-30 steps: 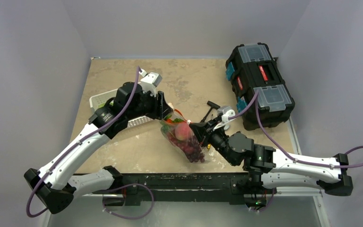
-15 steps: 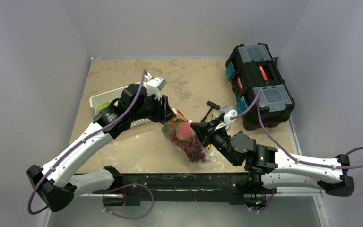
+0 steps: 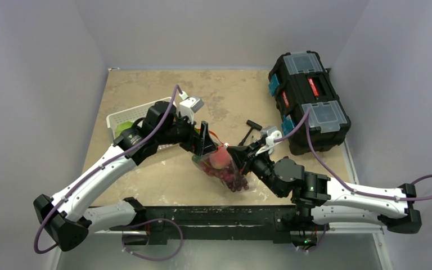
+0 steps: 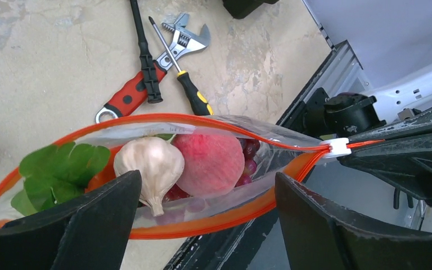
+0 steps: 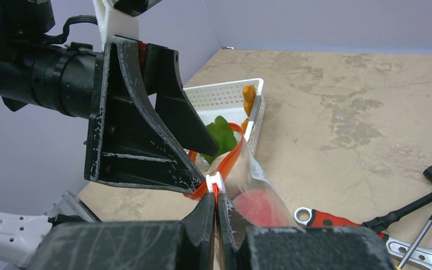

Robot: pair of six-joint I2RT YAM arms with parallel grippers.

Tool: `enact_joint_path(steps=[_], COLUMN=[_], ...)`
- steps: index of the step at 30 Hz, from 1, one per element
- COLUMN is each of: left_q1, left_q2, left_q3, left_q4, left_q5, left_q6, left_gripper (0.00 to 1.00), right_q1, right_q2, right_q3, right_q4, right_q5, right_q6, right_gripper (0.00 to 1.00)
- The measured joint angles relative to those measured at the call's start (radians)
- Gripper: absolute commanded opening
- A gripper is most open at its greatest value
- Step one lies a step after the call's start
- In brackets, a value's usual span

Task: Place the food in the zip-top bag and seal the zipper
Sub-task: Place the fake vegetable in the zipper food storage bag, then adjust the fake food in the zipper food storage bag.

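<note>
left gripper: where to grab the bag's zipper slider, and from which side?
Probably take the white slider at the end of the zipper, one finger on each side of the strip, coming down from above the gaping mouth. The shut right gripper pins the zip-top bag right beside it, so come from the mouth side, clear of those fingers.

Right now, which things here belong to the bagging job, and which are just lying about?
Job: bag, zipper, peach, garlic, greens, grapes, orange piece in the basket.
Lying about: wrench, screwdriver, hammer, toolbox.
</note>
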Motion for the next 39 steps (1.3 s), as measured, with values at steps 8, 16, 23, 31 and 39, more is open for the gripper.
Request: enact_joint_path(steps=[8,16,23,31,39], left_q1=[0.014,0.136,0.232,0.286,0.299], left_q2=[-0.008,-0.159,-0.168,0.045,0.099], left_q3=[0.018,0.029,0.020,0.021,0.019], left_q4=[-0.052,-0.176,-0.195,-0.188,-0.133], left_q5=[-0.058,-0.240,-0.309,-0.307,-0.274], left_q6=[-0.003,-0.082,-0.187,-0.288,-0.331], left_gripper=[0.84,0.60,0.46,0.30,0.36], right_q1=[0.000,0.000,0.000,0.000,0.000], right_q2=[0.000,-0.014,-0.019,-0.021,-0.028], right_q3=[0.000,-0.002,-0.013,-0.013,-0.013], right_q4=[-0.002,-0.007,-0.002,-0.002,-0.007], right_q5=[0.000,-0.001,-0.004,-0.011,-0.019], right_q6=[0.000,0.000,-0.001,-0.008,-0.008], right_gripper=[0.00,0.00,0.00,0.00,0.00])
